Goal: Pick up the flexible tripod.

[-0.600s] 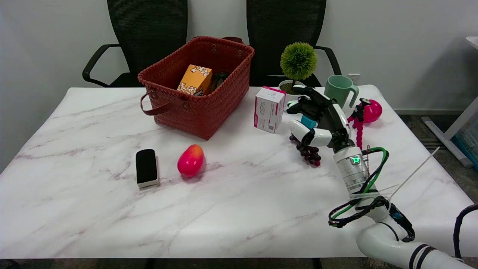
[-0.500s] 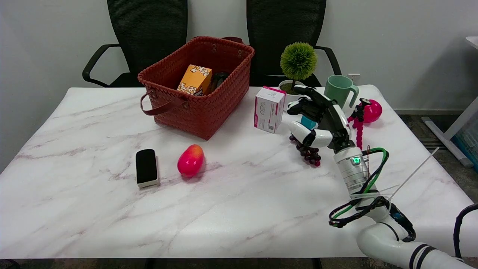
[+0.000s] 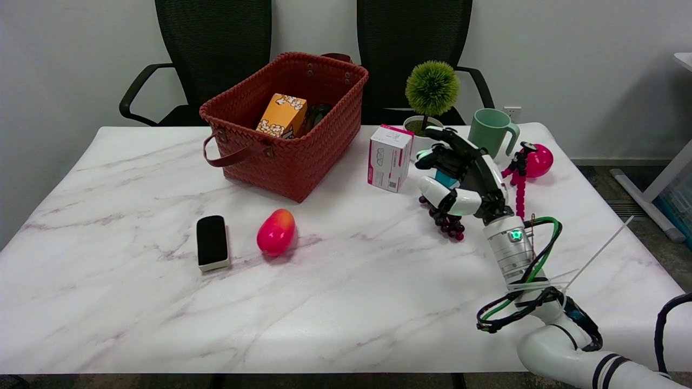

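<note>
- Right hand hovers with fingers spread, holding nothing
- Flexible tripod sits just right of it in frame, legs running near-vertical (mug behind)

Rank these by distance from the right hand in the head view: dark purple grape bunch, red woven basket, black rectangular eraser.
1. Dark purple grape bunch, directly beneath the right hand.
2. Red woven basket, to the hand's left in the picture, mid-table.
3. Black rectangular eraser, farthest left, toward the near edge.
</note>
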Robot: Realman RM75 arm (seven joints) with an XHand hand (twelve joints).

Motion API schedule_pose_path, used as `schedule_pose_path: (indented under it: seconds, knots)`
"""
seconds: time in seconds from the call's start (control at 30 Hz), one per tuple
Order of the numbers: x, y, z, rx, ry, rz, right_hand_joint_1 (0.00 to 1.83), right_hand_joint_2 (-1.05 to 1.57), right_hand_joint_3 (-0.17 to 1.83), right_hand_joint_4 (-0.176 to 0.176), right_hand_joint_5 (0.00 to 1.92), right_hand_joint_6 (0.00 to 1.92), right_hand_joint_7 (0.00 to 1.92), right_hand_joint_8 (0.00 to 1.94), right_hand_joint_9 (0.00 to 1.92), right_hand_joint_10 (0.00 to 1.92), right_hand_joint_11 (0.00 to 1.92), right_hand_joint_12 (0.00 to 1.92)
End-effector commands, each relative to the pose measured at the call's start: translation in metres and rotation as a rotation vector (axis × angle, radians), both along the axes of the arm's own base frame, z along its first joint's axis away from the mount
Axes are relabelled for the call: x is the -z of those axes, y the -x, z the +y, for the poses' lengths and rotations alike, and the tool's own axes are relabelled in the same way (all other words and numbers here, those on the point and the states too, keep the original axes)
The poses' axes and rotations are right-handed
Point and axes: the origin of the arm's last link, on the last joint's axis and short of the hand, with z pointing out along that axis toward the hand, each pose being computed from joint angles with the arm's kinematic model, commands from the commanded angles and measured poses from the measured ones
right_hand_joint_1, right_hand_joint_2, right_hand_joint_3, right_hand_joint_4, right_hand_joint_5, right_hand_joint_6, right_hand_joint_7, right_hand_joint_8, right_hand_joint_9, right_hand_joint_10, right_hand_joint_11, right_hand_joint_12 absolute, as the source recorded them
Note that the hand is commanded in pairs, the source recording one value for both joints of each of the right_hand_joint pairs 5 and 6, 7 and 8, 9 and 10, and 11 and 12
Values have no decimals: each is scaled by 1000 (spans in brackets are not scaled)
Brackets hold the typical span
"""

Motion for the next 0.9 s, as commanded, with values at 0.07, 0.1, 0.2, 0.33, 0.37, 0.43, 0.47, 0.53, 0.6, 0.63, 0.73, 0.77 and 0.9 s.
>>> schedule_pose_path:
  seconds: [0.07,0.1,0.2,0.33,0.37,0.43,0.47,0.53,0.6,0.63,0.73,0.77,0.9]
  knots:
    - [1,-4,17,-88,-12,-51,1160,388,854,0,582,582,960,960,780,780,799,799]
    - [1,-5,17,-95,-9,-53,1158,388,859,0,592,592,953,953,782,782,807,807]
    - [-3,-12,18,-134,8,-52,1158,373,880,0,610,610,900,900,739,739,796,796]
    - [-6,-17,22,-170,23,-63,1157,328,914,0,625,625,698,698,658,658,744,744]
    - [-9,-14,25,-168,40,-80,1155,323,913,0,635,635,676,676,651,651,739,739]
    - [-16,-11,32,-166,81,-105,1149,315,904,0,695,695,663,663,643,643,730,730]
    - [-19,-9,36,-166,97,-114,1146,310,902,0,730,730,661,661,641,641,727,727]
    - [-32,-7,48,-182,159,-140,1138,301,899,0,801,801,658,658,638,638,722,722]
    - [-41,-5,60,-193,214,-151,1137,299,899,0,815,815,658,658,637,637,720,720]
    - [-48,-3,69,-196,254,-153,1136,300,898,0,819,819,659,659,637,637,720,720]
    - [-62,3,88,-193,345,-146,1130,310,901,0,840,840,660,660,642,642,723,723]
    - [-65,3,91,-193,360,-143,1130,311,904,0,842,842,659,659,642,642,723,723]
    - [-79,10,107,-177,443,-135,1128,303,920,0,838,838,657,657,639,639,719,719]
